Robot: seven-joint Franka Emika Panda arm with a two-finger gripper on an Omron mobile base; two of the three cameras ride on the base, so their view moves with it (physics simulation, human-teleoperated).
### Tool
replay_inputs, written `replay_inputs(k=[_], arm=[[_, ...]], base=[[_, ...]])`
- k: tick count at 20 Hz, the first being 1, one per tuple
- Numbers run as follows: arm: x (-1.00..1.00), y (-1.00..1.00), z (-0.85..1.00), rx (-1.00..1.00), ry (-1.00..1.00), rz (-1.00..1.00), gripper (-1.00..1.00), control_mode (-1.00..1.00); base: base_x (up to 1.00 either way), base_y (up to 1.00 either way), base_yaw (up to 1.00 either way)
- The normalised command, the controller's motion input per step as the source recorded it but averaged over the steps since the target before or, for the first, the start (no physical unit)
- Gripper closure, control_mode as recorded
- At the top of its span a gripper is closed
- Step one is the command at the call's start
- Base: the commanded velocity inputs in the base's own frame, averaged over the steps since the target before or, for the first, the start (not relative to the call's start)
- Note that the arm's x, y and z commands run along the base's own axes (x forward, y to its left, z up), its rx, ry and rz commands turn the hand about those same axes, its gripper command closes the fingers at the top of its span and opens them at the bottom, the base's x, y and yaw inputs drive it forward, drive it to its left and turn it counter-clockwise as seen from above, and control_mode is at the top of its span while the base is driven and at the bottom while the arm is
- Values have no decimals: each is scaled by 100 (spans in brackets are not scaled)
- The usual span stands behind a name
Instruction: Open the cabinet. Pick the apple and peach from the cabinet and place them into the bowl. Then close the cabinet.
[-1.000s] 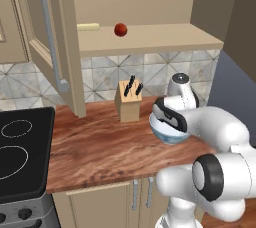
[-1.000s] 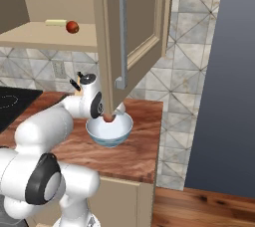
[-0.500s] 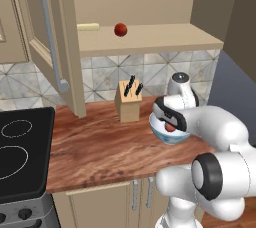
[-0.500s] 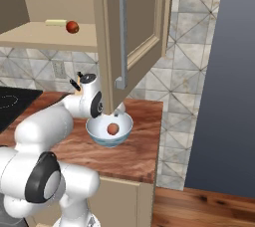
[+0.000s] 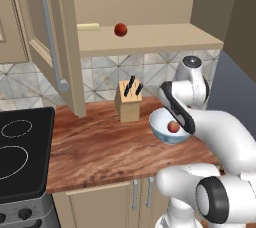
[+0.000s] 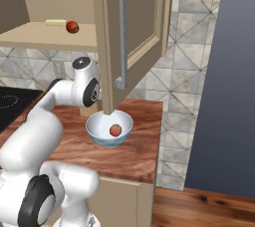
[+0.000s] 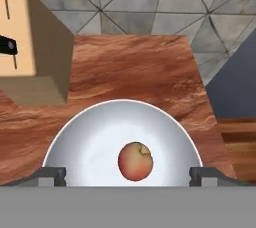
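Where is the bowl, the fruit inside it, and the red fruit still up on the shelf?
bowl (image 6: 99, 132): right base view, on its white rim.
fruit inside the bowl (image 7: 135, 161): hand view, on its middle.
red fruit on the shelf (image 5: 120, 29): left base view, on its middle.

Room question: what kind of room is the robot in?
It looks like a kitchen. There is a stove beside a wooden counter, a knife block against the tiled wall, and an open wall cabinet above.
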Motion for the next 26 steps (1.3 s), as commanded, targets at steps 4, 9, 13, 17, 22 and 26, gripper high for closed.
replay_inputs(k=[4,9,13,17,22,26], arm=[[-48,28,92,0,-19,0,-100,-100],[-42,42,92,0,-16,0,-100,-100],[-32,19,100,0,-5,2,-100,-100],[-20,12,100,0,-6,2,-100,-100],[-4,21,85,0,-8,1,-100,-100],[0,45,32,0,-4,0,-100,-100]], base=[[0,0,0],[0,0,0],[0,0,0],[0,0,0],[0,0,0],[0,0,0]])
